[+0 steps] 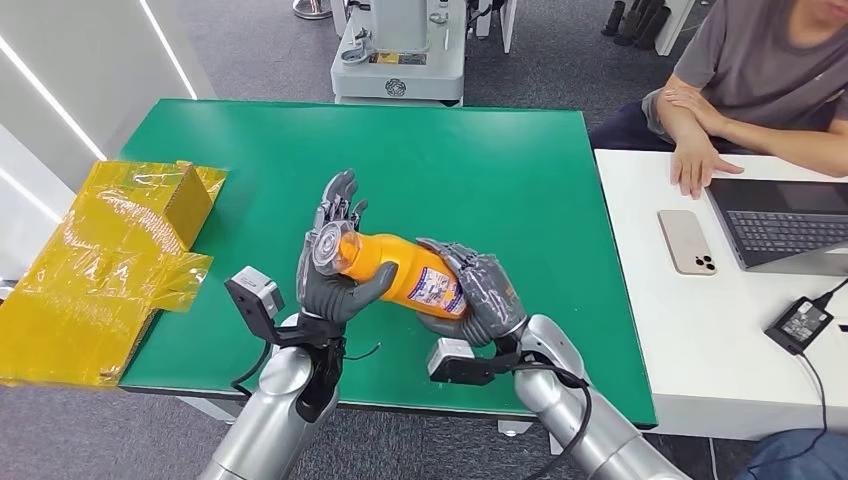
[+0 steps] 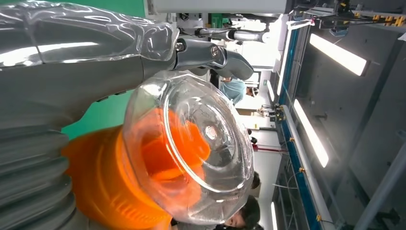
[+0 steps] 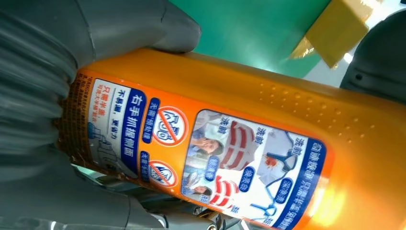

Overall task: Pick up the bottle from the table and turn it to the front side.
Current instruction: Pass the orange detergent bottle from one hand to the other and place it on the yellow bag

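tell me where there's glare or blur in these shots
Head view: sharp, evenly lit, with glare on the yellow wrap. Left wrist view: bright ceiling lights wash out, and highlights streak the bottle's clear cap. Right wrist view: the right robot hand is blurred, the label readable.

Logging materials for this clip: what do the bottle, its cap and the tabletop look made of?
Bottle: glossy orange plastic, judging by the sheen and moulded dimples in the right wrist view, with a printed paper or film label.
Cap: clear hard plastic; the orange nozzle shows through it.
Table: matte green surface, possibly a mat or felt; unclear.
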